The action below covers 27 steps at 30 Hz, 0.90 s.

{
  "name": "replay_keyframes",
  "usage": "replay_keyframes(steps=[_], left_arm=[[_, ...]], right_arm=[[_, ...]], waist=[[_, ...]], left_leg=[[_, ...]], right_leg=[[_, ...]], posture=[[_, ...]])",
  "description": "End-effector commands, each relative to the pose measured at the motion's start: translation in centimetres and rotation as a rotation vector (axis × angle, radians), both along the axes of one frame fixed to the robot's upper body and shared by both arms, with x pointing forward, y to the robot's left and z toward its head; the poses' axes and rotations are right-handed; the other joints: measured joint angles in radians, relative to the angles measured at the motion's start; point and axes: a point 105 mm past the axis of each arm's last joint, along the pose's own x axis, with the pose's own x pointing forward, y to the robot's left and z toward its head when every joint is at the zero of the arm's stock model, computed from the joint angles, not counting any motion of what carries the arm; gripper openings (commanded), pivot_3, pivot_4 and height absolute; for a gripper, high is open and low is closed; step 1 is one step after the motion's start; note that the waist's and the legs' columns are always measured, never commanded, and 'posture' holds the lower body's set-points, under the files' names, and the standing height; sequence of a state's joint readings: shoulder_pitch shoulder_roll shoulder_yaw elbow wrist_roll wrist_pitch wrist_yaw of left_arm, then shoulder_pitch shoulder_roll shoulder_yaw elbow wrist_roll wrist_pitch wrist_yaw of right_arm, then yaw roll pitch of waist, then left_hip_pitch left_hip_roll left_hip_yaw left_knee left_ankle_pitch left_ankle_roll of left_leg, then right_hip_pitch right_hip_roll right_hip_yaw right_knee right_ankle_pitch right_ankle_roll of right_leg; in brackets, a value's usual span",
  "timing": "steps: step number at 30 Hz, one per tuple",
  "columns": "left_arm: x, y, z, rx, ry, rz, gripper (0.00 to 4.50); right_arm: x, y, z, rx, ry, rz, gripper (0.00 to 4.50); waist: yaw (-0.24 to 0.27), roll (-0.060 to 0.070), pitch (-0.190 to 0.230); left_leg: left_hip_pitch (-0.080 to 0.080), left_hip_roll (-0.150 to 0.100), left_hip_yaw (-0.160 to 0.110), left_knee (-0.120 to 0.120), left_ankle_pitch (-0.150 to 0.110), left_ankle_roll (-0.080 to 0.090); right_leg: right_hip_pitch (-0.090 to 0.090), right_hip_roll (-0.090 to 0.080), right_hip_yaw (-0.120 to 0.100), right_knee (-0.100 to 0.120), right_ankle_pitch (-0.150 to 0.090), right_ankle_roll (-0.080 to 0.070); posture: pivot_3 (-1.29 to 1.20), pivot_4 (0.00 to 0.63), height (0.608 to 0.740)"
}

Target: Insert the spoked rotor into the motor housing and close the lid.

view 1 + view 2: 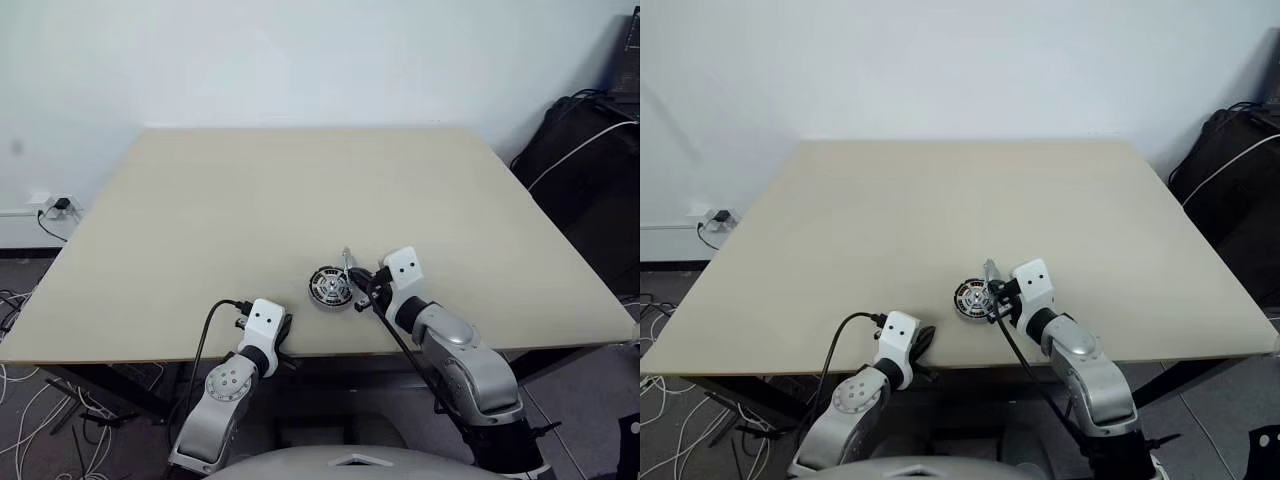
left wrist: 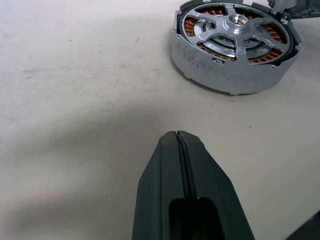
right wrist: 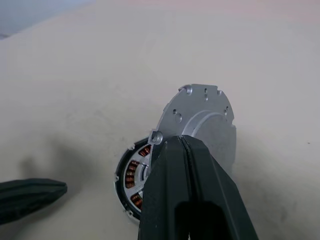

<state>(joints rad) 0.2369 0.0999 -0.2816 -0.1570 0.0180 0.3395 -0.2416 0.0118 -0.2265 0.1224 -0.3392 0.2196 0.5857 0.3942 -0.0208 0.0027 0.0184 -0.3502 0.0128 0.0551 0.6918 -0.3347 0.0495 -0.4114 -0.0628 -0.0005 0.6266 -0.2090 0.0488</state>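
Near the table's (image 1: 150, 250) front edge, the rigid, slippery metal lid (image 3: 202, 117) is pinched by its rim in the right gripper (image 3: 182, 142), tilted over the housing (image 2: 232, 47) with the rotor (image 2: 235, 27) seated; the left gripper (image 2: 179, 137) is clenched empty.

- The round motor housing (image 2: 235, 47) has a dull grey metal wall, faintly speckled, with coppery orange windings inside.
- The silvery spoked rotor (image 2: 235, 31) seated in it looks like smooth, satin-finished metal.
- The flat round silvery-grey lid (image 3: 202, 122) is matt brushed metal, dotted with small holes.
- The beige table (image 1: 250, 200) top is matt and finely textured.
- The black gripper fingers (image 2: 182, 190) look like matt plastic.
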Motion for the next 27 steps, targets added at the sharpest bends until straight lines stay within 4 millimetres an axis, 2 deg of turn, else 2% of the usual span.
replay_keyframes(steps=[1,11,17,23,27], left_arm=[[0.5,-0.2,1.1,-0.018,-0.044,0.001,0.0],[0.5,-0.5,1.1,-0.024,-0.043,-0.003,0.0],[0.6,-0.5,1.1,-0.027,-0.044,0.002,0.0],[0.6,-0.5,1.1,-0.029,-0.045,0.008,0.0],[0.6,-0.5,1.1,-0.031,-0.043,0.008,0.0]], right_arm=[[0.2,0.6,0.1,0.013,0.0,0.036,0.04],[-0.3,3.6,-2.5,0.014,0.098,0.178,0.04],[-0.3,4.6,-3.8,0.003,0.139,0.214,0.04],[-1.1,4.8,-3.7,0.012,0.157,0.282,0.04],[-2.5,5.1,-2.0,0.076,0.139,0.398,0.04]], waist=[[0.0,0.0,0.0],[0.0,-0.001,-0.001],[-0.001,-0.001,-0.001],[0.0,-0.001,-0.001],[0.0,-0.002,-0.001]], left_leg=[[0.0,0.0,0.0,0.0,0.0,0.0],[0.001,0.002,0.0,0.0,0.0,0.0],[0.001,0.001,0.0,0.0,0.0,0.0],[0.001,0.001,0.0,0.0,0.0,0.0],[0.001,0.0,0.0,0.0,0.0,0.0]], right_leg=[[0.0,0.0,0.0,0.0,0.0,0.0],[0.001,0.0,0.0,0.0,0.002,-0.003],[0.001,0.0,0.0,0.0,0.002,-0.003],[0.001,0.0,0.0,0.0,0.002,-0.003],[0.001,0.0,0.0,0.0,0.002,-0.003]], posture=[[0.0,0.0,0.74],[0.0,0.0,0.74],[0.0,0.0,0.74],[0.0,0.0,0.74],[0.0,0.0,0.74]])
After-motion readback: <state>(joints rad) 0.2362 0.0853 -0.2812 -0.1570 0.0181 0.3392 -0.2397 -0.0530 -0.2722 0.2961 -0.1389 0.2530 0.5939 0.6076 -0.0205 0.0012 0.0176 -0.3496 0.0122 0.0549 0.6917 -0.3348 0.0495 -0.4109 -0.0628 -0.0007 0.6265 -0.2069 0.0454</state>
